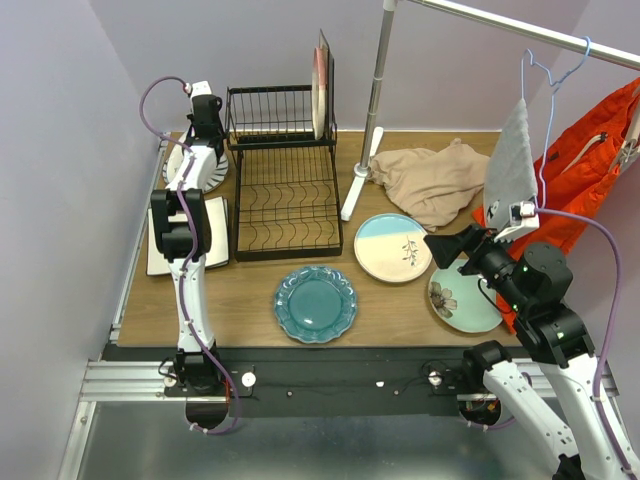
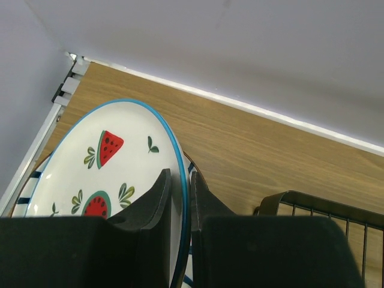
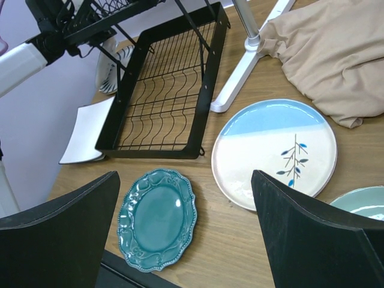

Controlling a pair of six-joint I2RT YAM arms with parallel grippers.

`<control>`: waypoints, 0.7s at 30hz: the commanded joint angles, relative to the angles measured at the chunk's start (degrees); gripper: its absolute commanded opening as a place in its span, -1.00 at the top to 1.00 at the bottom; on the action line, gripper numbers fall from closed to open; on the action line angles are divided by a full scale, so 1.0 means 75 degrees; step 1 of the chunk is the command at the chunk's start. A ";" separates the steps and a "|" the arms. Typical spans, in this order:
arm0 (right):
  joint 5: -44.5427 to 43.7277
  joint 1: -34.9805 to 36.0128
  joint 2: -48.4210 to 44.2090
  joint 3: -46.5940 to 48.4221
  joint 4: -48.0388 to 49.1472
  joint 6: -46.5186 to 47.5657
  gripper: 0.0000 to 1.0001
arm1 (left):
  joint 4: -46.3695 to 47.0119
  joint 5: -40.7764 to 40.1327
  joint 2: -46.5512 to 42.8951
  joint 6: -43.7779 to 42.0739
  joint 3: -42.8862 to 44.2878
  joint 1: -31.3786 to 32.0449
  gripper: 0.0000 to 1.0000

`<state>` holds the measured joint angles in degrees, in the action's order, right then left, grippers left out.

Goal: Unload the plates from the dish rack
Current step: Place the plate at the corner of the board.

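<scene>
We see the dish rack (image 1: 285, 180) at about 11 o'clock on the surface (image 1: 250, 290). At the 3 o'clock end of its upper basket, upright plates (image 1: 321, 85) stand on edge; we cannot tell how many.

The left gripper (image 1: 205, 112) sits just outside the rack at its 9 o'clock side. Only the left wrist view shows its grasp: its fingers (image 2: 157, 198) are closed on the blue rim of the red-fruit plate (image 2: 102, 168), one on each face. A striped plate (image 2: 27, 186) shows beneath it.

The right gripper (image 3: 186, 228) hangs above the surface at 4 o'clock, spread wide with nothing between its fingers. Its wrist view shows the teal plate (image 3: 157, 217) lying flat at the rack's 6 o'clock. It also shows the cream-blue plate (image 3: 275, 153), an edge of the pale green plate (image 3: 363, 204), and the square plate (image 3: 84, 129) beside the rack's 9 o'clock side.

The clothes rail stand (image 1: 375, 110) rises just beside the rack at 3 o'clock, with a beige cloth (image 1: 435, 180) heaped against its foot. An orange garment (image 1: 590, 150) hangs beyond that.
</scene>
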<state>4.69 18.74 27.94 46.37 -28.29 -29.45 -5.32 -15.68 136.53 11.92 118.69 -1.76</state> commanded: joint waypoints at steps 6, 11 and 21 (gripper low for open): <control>-0.0168 -0.0015 -0.0187 -0.0089 0.0187 0.0165 -0.97 | -0.0076 0.1270 -0.0086 0.1269 -0.0228 -0.0152 0.60; -0.0227 -0.0015 -0.0222 -0.0089 0.0187 0.0212 -0.98 | -0.0064 0.1481 -0.0075 0.1609 -0.0228 -0.0164 0.60; -0.0227 -0.0015 -0.0210 -0.0054 0.0187 0.0306 -0.98 | 0.0182 0.1704 -0.0063 0.2055 -0.0568 -0.0164 0.54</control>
<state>4.25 18.74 26.83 46.19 -28.10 -28.42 -3.46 -8.51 136.40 19.99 117.14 -2.79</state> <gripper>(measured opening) 0.988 0.227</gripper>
